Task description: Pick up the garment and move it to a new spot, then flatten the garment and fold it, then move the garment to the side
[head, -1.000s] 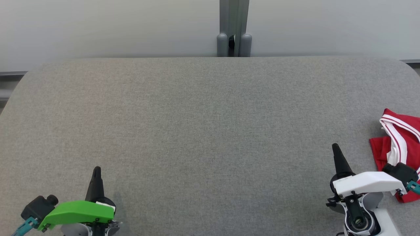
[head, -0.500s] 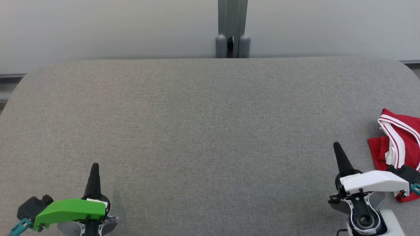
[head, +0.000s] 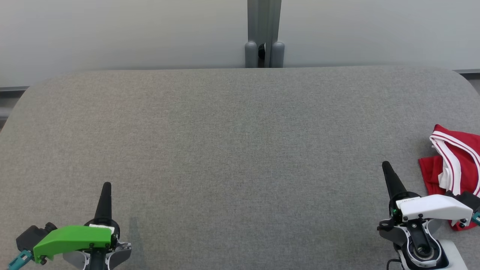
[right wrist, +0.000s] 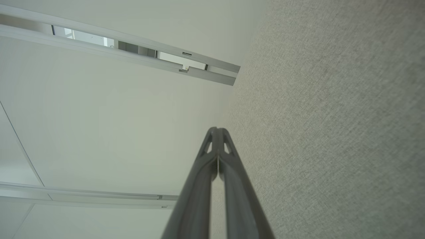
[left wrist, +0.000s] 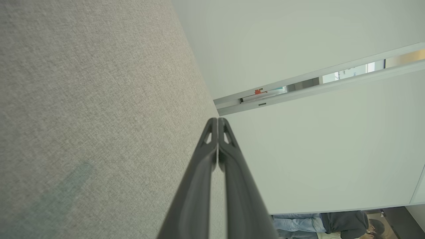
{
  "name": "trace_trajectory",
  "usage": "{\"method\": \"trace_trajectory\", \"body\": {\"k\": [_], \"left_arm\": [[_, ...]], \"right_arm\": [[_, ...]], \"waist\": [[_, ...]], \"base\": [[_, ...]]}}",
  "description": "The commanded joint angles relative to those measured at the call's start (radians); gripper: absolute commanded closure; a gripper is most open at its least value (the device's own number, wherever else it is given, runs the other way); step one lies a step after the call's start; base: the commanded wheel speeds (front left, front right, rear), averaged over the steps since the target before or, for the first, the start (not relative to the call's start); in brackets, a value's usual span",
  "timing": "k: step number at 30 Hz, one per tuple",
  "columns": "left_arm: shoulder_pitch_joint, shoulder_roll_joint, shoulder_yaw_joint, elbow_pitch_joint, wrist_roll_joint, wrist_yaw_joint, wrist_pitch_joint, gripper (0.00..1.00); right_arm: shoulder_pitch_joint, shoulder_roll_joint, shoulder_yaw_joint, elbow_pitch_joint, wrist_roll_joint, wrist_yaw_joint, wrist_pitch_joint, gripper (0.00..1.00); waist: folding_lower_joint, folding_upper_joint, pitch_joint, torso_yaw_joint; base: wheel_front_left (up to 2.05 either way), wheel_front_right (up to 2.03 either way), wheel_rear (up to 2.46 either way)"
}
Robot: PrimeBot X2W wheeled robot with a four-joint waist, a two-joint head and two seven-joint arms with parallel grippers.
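The garment (head: 465,161), red with white stripes, lies crumpled at the right edge of the table (head: 240,131), close to the right gripper (head: 386,167). Part of it runs out of the head view. The right gripper and the left gripper (head: 106,187) both have their jaws pressed together and hold nothing. Expect the fabric to be light, soft and limp, so it will likely sag and drape when lifted. Take hold at a raised fold or along the striped band. The jaws must spread first.

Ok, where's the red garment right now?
In the head view the red garment lies crumpled at the far right edge of the table, just right of the right gripper.
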Motion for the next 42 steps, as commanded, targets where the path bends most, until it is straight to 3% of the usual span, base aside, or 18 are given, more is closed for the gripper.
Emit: {"method": "trace_trajectory", "body": {"k": [1, 42], "left_arm": [[-0.021, 0.007, 0.008, -0.009, -0.024, -0.007, 0.006, 1.0], [-0.034, 0.009, 0.045, -0.022, -0.323, -0.037, 0.084, 1.0]], "right_arm": [[0.008, -0.005, -0.004, -0.013, 0.026, 0.001, 0.007, 1.0], [0.019, -0.007, -0.033, -0.046, 0.321, 0.0, 0.084, 1.0]], "waist": [[0.0, -0.0001, -0.001, -0.001], [0.0, -0.0001, -0.016, -0.015]], "base": [[0.0, 0.0, 0.0], [0.0, 0.0, 0.0]]}}
